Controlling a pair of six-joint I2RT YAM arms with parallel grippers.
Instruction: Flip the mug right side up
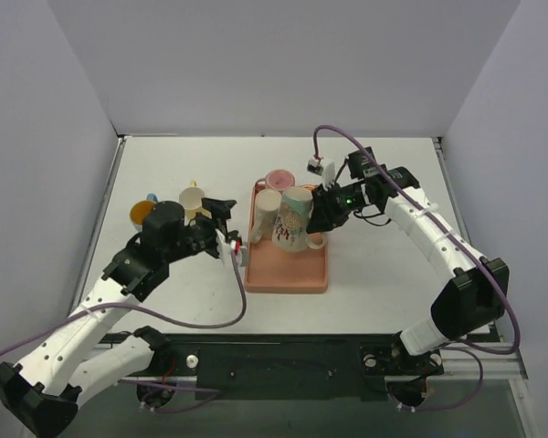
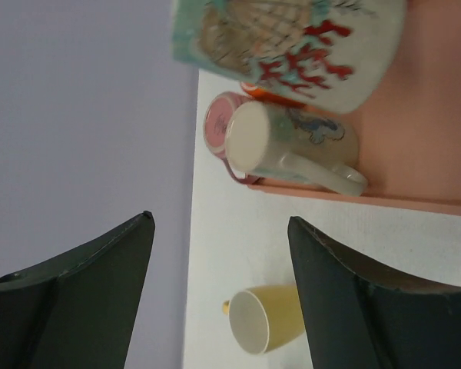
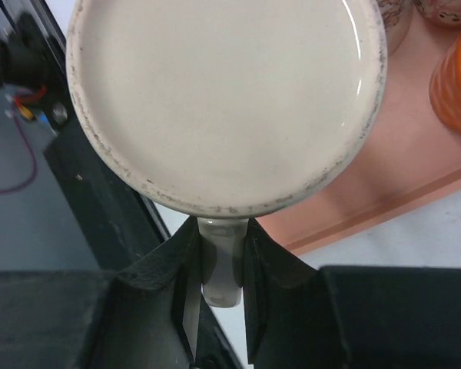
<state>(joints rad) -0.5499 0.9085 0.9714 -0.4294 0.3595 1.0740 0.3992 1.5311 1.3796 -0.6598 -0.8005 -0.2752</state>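
Note:
A patterned mug [image 1: 292, 219] with red coral and teal print hangs upside down over the salmon tray [image 1: 288, 271]. My right gripper [image 1: 322, 214] is shut on its handle [image 3: 220, 265]. In the right wrist view the mug's cream base [image 3: 227, 100] faces the camera, and my right gripper [image 3: 220, 231] clamps the handle from both sides. The mug also shows at the top of the left wrist view [image 2: 292, 38]. My left gripper [image 1: 226, 226] is open and empty just left of the tray, its jaws wide apart in the left wrist view [image 2: 220, 219].
On the tray stand a white mug [image 1: 267, 210] base up, a pink mug [image 1: 279, 180] and an orange mug [image 3: 457, 84]. On the table at the left are a pale yellow mug [image 1: 192, 199] and a blue mug with an orange-yellow inside [image 1: 143, 214].

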